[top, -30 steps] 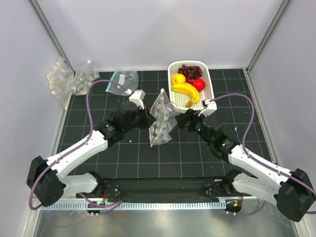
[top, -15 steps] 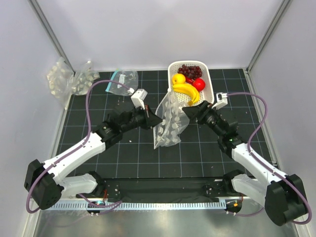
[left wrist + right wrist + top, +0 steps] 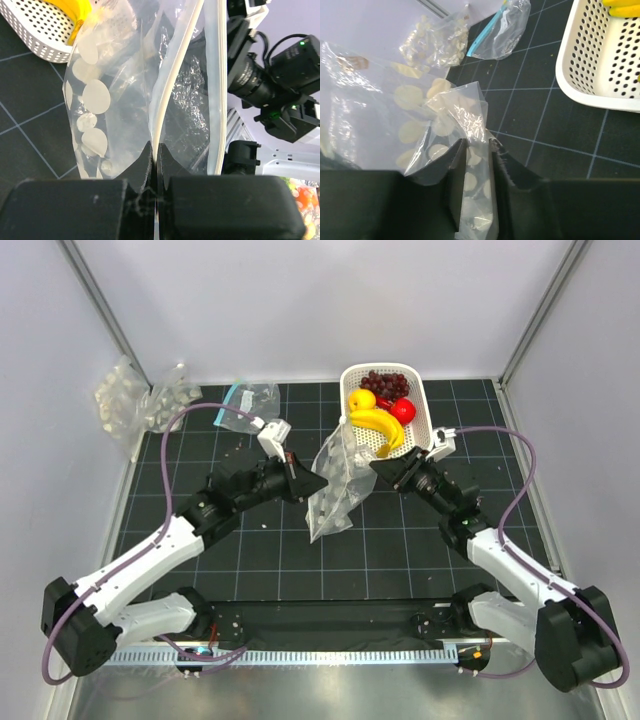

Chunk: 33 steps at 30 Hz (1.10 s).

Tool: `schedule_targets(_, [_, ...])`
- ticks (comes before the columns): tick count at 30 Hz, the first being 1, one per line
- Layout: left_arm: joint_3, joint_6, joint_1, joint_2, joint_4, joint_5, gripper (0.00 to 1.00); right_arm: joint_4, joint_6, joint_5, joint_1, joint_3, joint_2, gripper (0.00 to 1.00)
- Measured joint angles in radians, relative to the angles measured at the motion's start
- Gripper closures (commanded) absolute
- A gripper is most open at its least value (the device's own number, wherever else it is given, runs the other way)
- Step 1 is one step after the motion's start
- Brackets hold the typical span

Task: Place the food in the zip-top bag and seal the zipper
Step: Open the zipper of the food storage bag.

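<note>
The zip-top bag [image 3: 335, 485] hangs upright over the mat's middle, clear and crinkly with pale round spots. My left gripper [image 3: 318, 483] is shut on its pale zipper [image 3: 172, 85] rim; the fingertips pinch the strip [image 3: 155, 147]. My right gripper [image 3: 377, 468] is at the bag's right edge. Its jaws [image 3: 479, 145] stand partly apart with the bag's edge [image 3: 445, 115] lying between them. The food sits in the white basket [image 3: 420, 390]: banana [image 3: 378, 425], round yellow fruit [image 3: 361, 399], round red fruit [image 3: 403, 410], grape bunch [image 3: 385, 383].
A clear bag with a teal strip [image 3: 245, 400] lies at the back left of the mat. Bumpy clear packs [image 3: 140, 400] are piled against the left wall. The basket's wall [image 3: 600, 65] stands close behind my right gripper. Grey walls enclose three sides.
My right gripper turned at the bag's right edge beside the basket, and its jaws narrowed around that edge. The bag spread wider. My left gripper kept its pinch.
</note>
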<state>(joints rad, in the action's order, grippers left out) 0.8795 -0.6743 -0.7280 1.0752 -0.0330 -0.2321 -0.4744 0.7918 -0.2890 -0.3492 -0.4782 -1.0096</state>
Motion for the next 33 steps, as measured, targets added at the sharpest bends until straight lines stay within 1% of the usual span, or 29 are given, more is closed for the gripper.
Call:
schedule_targets(1, [0.0,-0.001,0.0,-0.005,0.0,-0.001,1.0,0.0,0.002,-0.001,0.0,0.0,-0.007,0.84])
schedule_targets(3, [-0.002,-0.003,0.0,-0.014,0.001,-0.004,1.0,0.005,0.001,-0.002,0.0,0.0,-0.018,0.98])
schedule_targets(7, [-0.008,-0.008,0.0,-0.031,0.001,-0.008,0.99,0.035,0.002,0.018,0.0,-0.002,-0.018,0.99])
schedule_targets(10, [-0.009,-0.013,0.0,-0.049,-0.009,0.006,1.0,0.089,0.0,0.075,0.0,-0.005,-0.016,0.99])
schedule_targets(16, [-0.009,-0.03,0.0,-0.119,-0.114,0.151,1.0,0.218,0.006,0.229,0.026,-0.006,0.011,0.99])
schedule_targets(19, [-0.009,-0.043,0.006,-0.156,-0.152,0.227,1.0,0.251,0.023,0.265,0.053,-0.006,0.013,0.99])
schedule_targets(20, [-0.01,-0.049,0.006,-0.163,-0.162,0.244,0.99,0.257,0.028,0.264,0.054,-0.008,0.013,0.97])
schedule_targets(21, [-0.013,-0.052,0.007,-0.166,-0.171,0.257,1.0,0.264,0.03,0.263,0.053,-0.012,0.013,0.81])
schedule_targets(23, [-0.016,-0.053,0.008,-0.165,-0.19,0.283,0.99,0.281,0.03,0.269,0.055,-0.022,0.013,0.58])
schedule_targets(24, [-0.016,-0.053,0.01,-0.166,-0.199,0.296,1.0,0.286,0.028,0.271,0.059,-0.024,0.013,0.27])
schedule_targets(25, [-0.016,-0.051,0.011,-0.166,-0.203,0.307,1.0,0.298,0.02,0.272,0.066,-0.026,0.013,0.21])
schedule_targets(26, [-0.016,-0.05,0.014,-0.166,-0.207,0.32,1.0,0.311,0.002,0.275,0.07,-0.03,0.013,0.17])
schedule_targets(27, [-0.016,-0.047,0.015,-0.166,-0.212,0.331,0.99,0.323,-0.009,0.272,0.073,-0.034,0.013,0.16])
schedule_targets(33, [-0.004,-0.008,0.017,-0.142,-0.257,0.428,1.0,0.352,-0.057,0.266,0.077,-0.04,0.052,0.16])
